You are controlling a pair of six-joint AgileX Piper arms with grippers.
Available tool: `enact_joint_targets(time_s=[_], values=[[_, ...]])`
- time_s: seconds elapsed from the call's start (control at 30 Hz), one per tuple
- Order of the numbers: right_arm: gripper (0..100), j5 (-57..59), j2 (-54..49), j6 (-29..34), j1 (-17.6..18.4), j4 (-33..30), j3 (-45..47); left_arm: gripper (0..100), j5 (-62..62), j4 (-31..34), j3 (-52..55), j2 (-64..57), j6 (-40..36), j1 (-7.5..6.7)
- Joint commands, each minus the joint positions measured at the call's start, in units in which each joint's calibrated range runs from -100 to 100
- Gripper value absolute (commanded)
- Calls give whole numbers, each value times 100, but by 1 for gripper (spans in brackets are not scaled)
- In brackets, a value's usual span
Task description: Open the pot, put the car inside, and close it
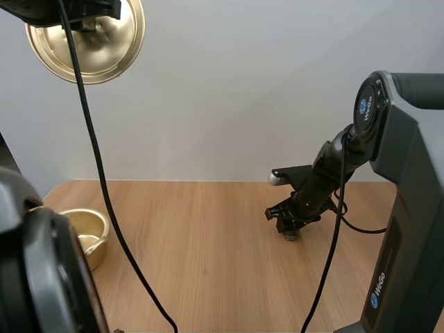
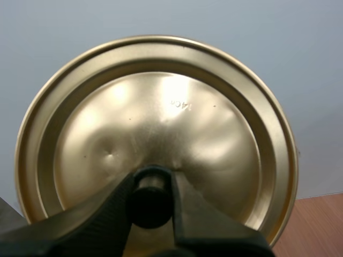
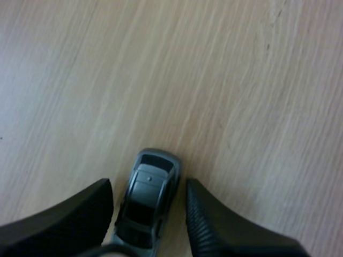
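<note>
Pot (image 1: 89, 232) stands open on the table (image 1: 208, 263), its gold inside showing. The lid (image 2: 155, 107) is held high above the pot, with the left gripper (image 2: 151, 187) pinched on its black knob (image 2: 149, 199). Well to the right of the pot, the right gripper (image 3: 149, 184) is low at the tabletop. Its fingers are spread, one on each side of the grey car (image 3: 146, 203) (not clamped; a sliver of wood shows beside one finger).

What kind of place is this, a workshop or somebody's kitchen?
Probably a robot test bench rather than a kitchen: a wooden table, the left pincer holding a golden pot lid aloft by its knob, and the right pincer open around a toy car.
</note>
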Motion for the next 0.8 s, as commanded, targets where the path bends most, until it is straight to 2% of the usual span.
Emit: enact_joint_targets(time_s=[0.0, 0.03, 0.07, 0.23, 0.37, 0.53, 0.77], values=[[27, -276, 83, 3, -2, 77, 10, 0, -4, 2, -2, 0, 11, 4], [7, -305, 83, -9, -2, 140, 10, 0, -4, 2, -2, 0, 11, 4], [0, -305, 70, -63, 15, 271, -6, 0, -4, 2, -2, 0, 11, 4], [0, 475, -206, -920, 243, 1497, -189, 0, -83, -9, -2, 0, -144, 4], [0, 1833, -572, -1342, 746, 2311, -610, 0, -307, -27, -2, 0, -349, 4], [0, 2131, -877, -1400, 1693, 2433, -1328, 0, -693, -108, -55, -160, -580, 4], [0, 2077, -683, -1372, 2940, 2457, -2241, 0, -1055, -132, -596, -453, -880, 4]])
